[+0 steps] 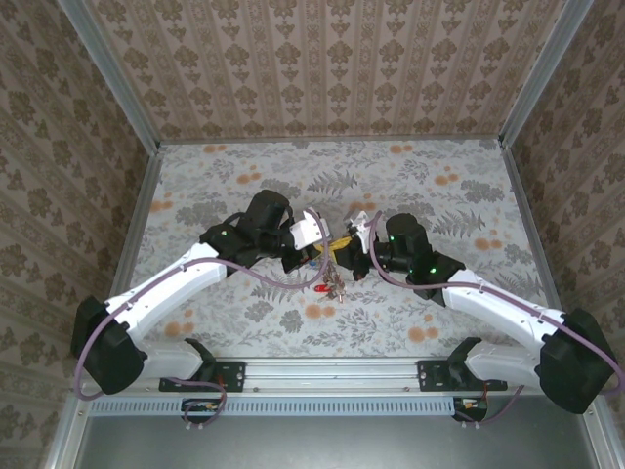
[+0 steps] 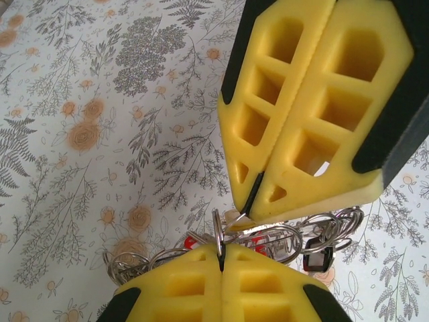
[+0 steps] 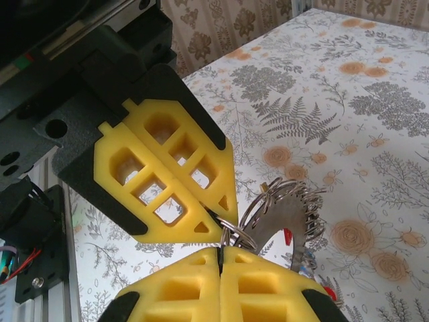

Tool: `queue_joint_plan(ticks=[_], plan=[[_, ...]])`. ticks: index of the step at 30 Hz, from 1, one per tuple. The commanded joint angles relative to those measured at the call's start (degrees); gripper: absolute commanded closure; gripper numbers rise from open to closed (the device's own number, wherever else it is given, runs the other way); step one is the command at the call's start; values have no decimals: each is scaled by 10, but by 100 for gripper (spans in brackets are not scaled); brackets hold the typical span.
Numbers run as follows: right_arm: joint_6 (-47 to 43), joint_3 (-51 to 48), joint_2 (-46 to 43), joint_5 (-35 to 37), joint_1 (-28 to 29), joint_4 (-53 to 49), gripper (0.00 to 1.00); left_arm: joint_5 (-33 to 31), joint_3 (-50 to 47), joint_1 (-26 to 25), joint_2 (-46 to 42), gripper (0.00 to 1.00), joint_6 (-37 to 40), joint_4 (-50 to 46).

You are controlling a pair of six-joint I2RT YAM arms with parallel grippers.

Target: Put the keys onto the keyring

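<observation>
the table carries a floral-print covering; the work takes place near its centre, with both arms meeting tip to tip. the left gripper sits at 6 o'clock in its own wrist view, fingers pressed together and clamped on the wire of the keyring, which leaves the finger seam at 12 o'clock. the right gripper enters the left wrist view from 1 o'clock, fingers likewise together, pinching a thin metal part at its tip; whether this is ring wire or a key blade cannot be told. the keyring is lifted between the two tips, and its load hangs toward 6 o'clock of them in the top view. the keys fan around the ring, among them a red head and a dark head. handling judgement: the ring is light, stiff, springy wire, smooth and likely to slip or twist in foam pads; the hanging keys will swing and shift the balance. take hold of the ring on bare wire close to its split, and of a key by its plastic head, which is flat and gives more friction than the blade. nothing here looks fragile. no brand, label or writing can be read.
</observation>
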Motion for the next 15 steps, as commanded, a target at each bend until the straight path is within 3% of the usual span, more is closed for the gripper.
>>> queue_joint_plan(ticks=[1, 7, 10, 15], plan=[[16, 1, 7, -7, 3, 52, 100, 19, 9, -7, 3, 100, -11, 21], [12, -5, 5, -8, 3, 52, 100, 14, 10, -4, 5, 100, -11, 15], [6, -3, 7, -8, 3, 48, 100, 53, 13, 8, 7, 100, -4, -2], [7, 4, 20, -39, 3, 53, 100, 60, 15, 21, 8, 100, -6, -13]])
